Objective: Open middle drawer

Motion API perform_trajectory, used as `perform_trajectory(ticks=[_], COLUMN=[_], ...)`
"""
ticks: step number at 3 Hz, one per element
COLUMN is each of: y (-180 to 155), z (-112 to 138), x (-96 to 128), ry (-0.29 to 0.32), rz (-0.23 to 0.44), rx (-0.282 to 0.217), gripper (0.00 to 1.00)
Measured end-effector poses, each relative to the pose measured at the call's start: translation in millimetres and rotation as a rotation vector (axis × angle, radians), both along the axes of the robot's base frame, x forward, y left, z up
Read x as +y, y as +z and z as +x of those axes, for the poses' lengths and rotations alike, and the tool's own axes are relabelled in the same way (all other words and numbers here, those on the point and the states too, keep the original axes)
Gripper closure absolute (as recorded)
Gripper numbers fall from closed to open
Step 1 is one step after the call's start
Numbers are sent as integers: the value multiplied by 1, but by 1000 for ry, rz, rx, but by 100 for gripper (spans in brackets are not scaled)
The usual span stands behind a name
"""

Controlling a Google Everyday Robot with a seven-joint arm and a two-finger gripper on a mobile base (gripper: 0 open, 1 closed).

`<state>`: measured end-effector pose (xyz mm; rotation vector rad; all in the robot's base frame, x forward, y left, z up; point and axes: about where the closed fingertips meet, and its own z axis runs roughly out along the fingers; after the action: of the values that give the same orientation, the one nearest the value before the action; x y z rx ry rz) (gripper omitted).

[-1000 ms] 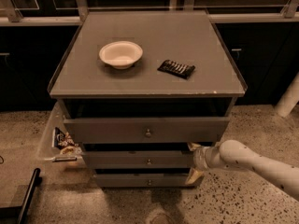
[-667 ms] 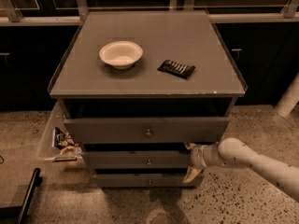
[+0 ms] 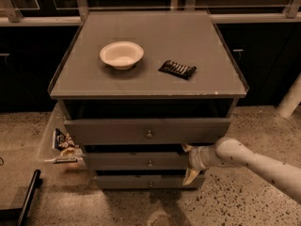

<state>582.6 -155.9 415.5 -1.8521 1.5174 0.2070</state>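
The middle drawer (image 3: 136,161) is the second grey front of three on the grey cabinet, with a small round knob (image 3: 149,163) at its centre. It sticks out only a little, less than the top drawer (image 3: 117,132) above it. My gripper (image 3: 188,163) reaches in from the right on a white arm (image 3: 254,161) and sits at the right end of the middle drawer's front. Its pale fingers (image 3: 190,177) stand apart, one at the panel's top edge and one at its bottom edge.
A white bowl (image 3: 121,54) and a black packet (image 3: 177,69) lie on the cabinet top (image 3: 211,41). The bottom drawer (image 3: 141,182) is below. A clear side bin (image 3: 49,147) holds snack packets on the cabinet's left. A black bar (image 3: 26,197) lies on the floor.
My gripper has moved a little to the left along the middle drawer's front. The drawers, bowl and packet have not visibly moved.
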Motion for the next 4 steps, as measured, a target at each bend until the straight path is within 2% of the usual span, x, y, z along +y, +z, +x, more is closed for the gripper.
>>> perform_trajectory(ticks=[2,4], y=[-12,-35], z=[11,10], x=[-3,-15], ry=[-21,-58], rz=[-29,-36], rx=[16,75], gripper=[0,0])
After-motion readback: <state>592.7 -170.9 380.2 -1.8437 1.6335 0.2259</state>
